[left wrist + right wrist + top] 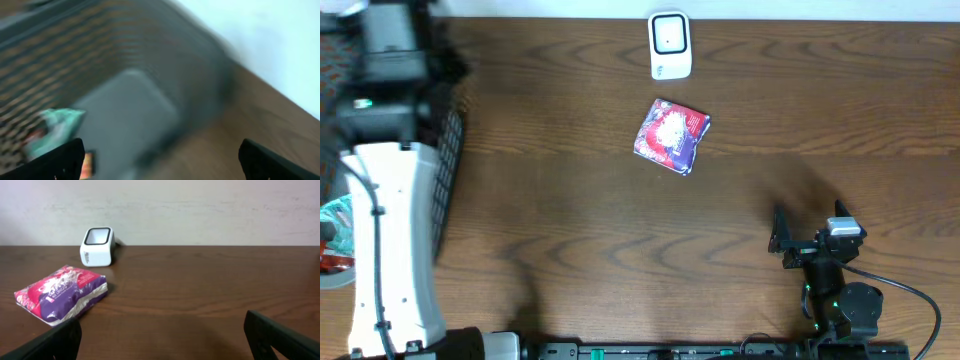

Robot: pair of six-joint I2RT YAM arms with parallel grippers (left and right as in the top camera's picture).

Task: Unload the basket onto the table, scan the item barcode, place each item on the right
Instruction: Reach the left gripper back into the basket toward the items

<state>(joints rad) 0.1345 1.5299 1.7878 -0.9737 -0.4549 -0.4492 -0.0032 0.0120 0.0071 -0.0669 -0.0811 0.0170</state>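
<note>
Lying on the dark wooden surface [570,220], the red-and-purple foil snack packet [671,136] rests near the white box-shaped scanner [670,45]; we see right fingers [285,345] spread wide, empty, and left fingers [60,162] seemingly likewise, through blur.

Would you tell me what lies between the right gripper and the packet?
Nothing: only bare table between the right gripper and the packet, clear in the overhead view.

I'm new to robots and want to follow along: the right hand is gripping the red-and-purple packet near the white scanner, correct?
Not gripping. The right hand is open and apart from the red-and-purple packet, which lies free on the table near the white scanner; the overhead view shows it.
</note>
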